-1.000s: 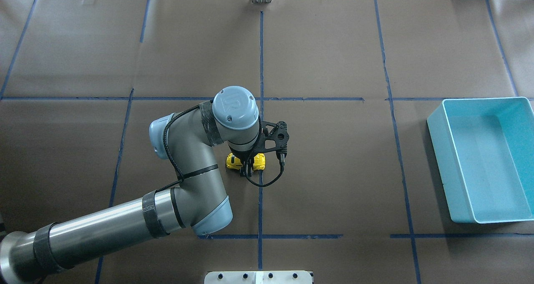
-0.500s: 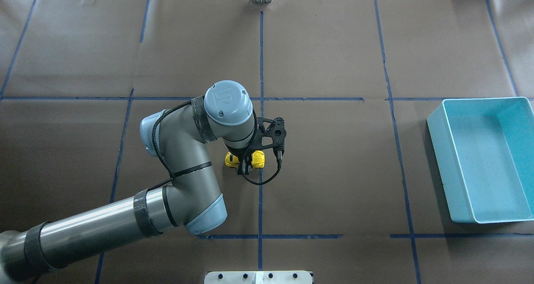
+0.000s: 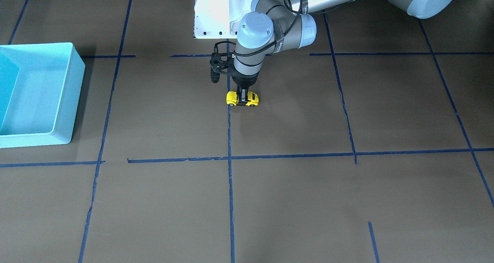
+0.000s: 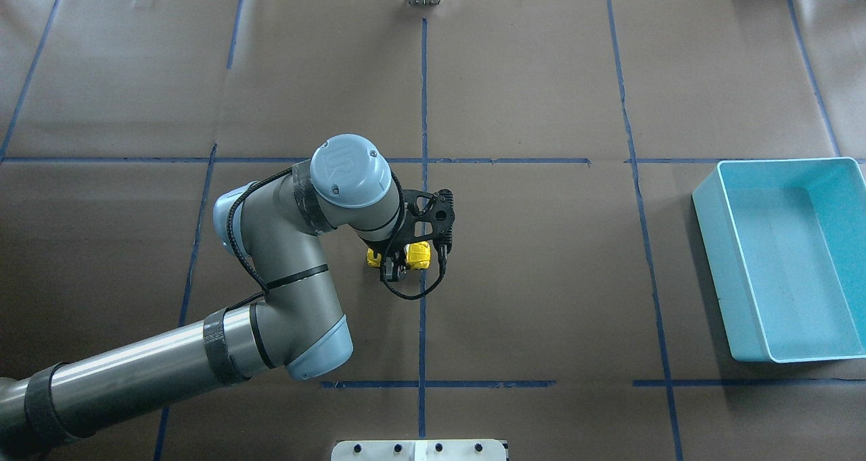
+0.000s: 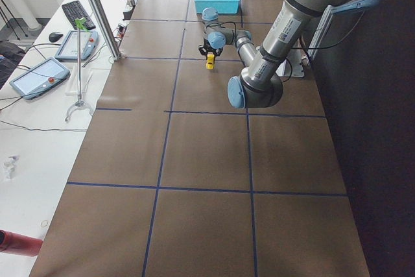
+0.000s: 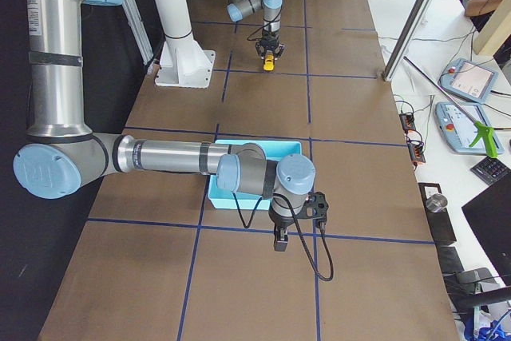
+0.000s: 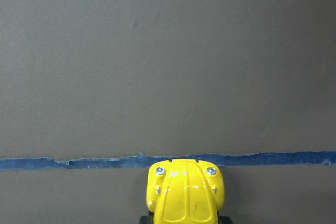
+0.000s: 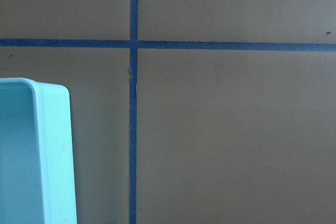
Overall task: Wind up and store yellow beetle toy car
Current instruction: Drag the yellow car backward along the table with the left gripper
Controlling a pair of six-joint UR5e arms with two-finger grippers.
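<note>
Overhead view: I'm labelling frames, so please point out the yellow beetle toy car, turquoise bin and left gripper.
yellow beetle toy car (image 4: 419,254), overhead view, yellow end right of the fingers.
turquoise bin (image 4: 732,278), overhead view, left outer wall.
left gripper (image 4: 396,265), overhead view, midway between its fingertips.

The yellow beetle toy car (image 3: 232,98), tiny and rounded with black wheels, is held upright just above the brown table (image 3: 308,201). The left gripper (image 3: 243,96) grips it across the middle, and one end lies at a blue tape line (image 3: 230,139).

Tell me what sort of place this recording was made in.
Probably a robotics lab workcell: a paper-covered table gridded with blue tape, the left arm reaching over it, and teach pendants on a side bench.
</note>
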